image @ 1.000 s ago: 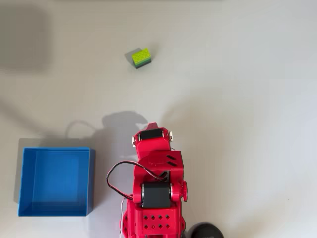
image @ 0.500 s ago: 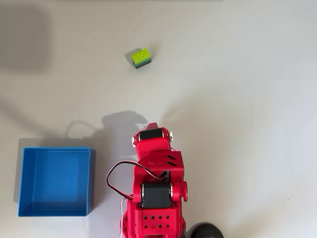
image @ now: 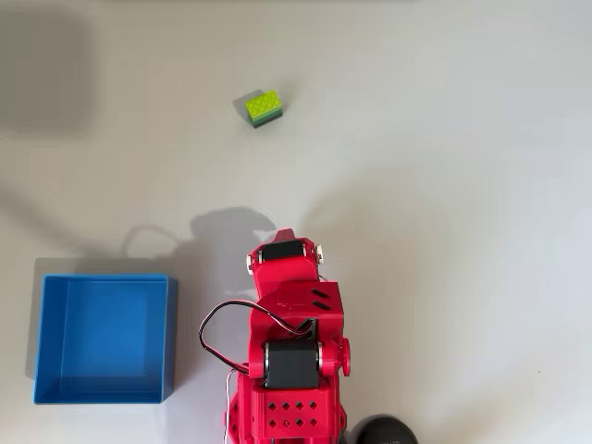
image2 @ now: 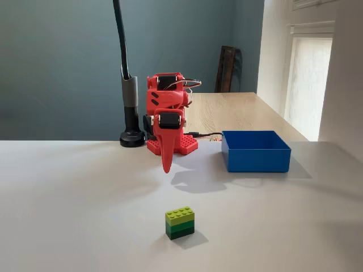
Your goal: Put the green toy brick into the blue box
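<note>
My tool (image2: 167, 164) hangs nose-down in front of my red arm (image: 289, 324), its fingers drawn together into one tapering point with no gap between them, holding nothing and touching nothing; its tip floats above the worktop (image2: 68, 215). In the overhead view the arm sits folded at the 6 o'clock edge of the picture, over its base.

The green toy brick (image: 261, 107) rests on the worktop toward 12 o'clock from my arm in the overhead view, well apart from it, lime studs up over the darker layer. White surface lies bare all around it, and the stretch between it and my tool is bare too. In the fixed view the green toy brick (image2: 180, 222) sits near the front edge of the picture.

The blue box (image: 171, 338) lies at about 9 o'clock from my base in the overhead view, near it, with a strip of bare worktop between. Its walls stand upright and its floor is bare. A black lamp post (image2: 129, 107) stands just beside my base.
</note>
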You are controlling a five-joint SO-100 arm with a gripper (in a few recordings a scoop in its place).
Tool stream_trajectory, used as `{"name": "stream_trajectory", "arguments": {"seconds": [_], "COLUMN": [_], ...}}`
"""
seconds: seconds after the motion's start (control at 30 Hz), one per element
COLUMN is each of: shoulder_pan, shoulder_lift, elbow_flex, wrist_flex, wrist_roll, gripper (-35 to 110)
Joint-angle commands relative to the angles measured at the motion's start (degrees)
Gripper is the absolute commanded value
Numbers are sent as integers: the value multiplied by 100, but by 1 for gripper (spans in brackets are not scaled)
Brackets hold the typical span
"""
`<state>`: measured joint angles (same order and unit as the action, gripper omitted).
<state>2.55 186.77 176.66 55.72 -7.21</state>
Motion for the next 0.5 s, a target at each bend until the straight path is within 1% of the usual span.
{"name": "stream_trajectory", "arguments": {"seconds": [0.0, 0.37, 0.47], "shoulder_pan": [105, 62, -9], "shoulder_lift": [53, 44, 26], "elbow_flex": [53, 44, -18], "wrist_flex": [0, 0, -141], "wrist_roll": [-70, -132, -220], "gripper": [0, 0, 0]}}
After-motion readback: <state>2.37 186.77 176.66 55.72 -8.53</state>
